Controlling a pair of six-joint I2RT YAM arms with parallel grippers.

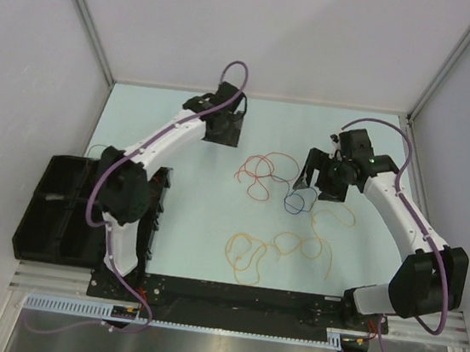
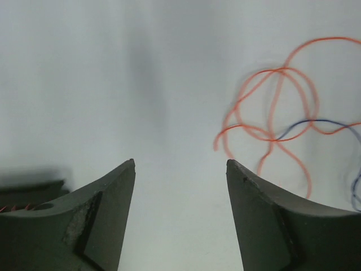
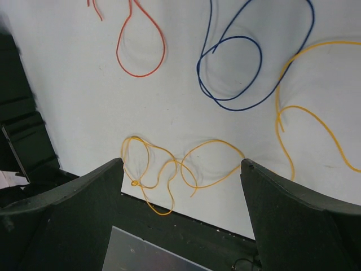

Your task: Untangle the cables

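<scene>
The cables lie in loose loops mid-table: a red cable (image 1: 261, 172), a dark blue cable (image 1: 298, 203) and a yellow-orange cable (image 1: 282, 246). The blue wire crosses the red loops' right edge. My left gripper (image 1: 222, 130) hovers left of the red cable, apart from it. In the left wrist view it (image 2: 180, 162) is open over bare table, with the red cable (image 2: 276, 107) and blue cable (image 2: 316, 121) up to the right. My right gripper (image 1: 320, 180) hangs over the blue cable, open and empty (image 3: 182, 161). Beyond it lie the yellow-orange cable (image 3: 163, 169), blue cable (image 3: 231, 62) and red loop (image 3: 141, 51).
A black bin (image 1: 55, 210) stands at the table's left edge beside the left arm's base. A black base plate (image 1: 229, 294) runs along the near edge. White walls enclose the table at the left, back and right.
</scene>
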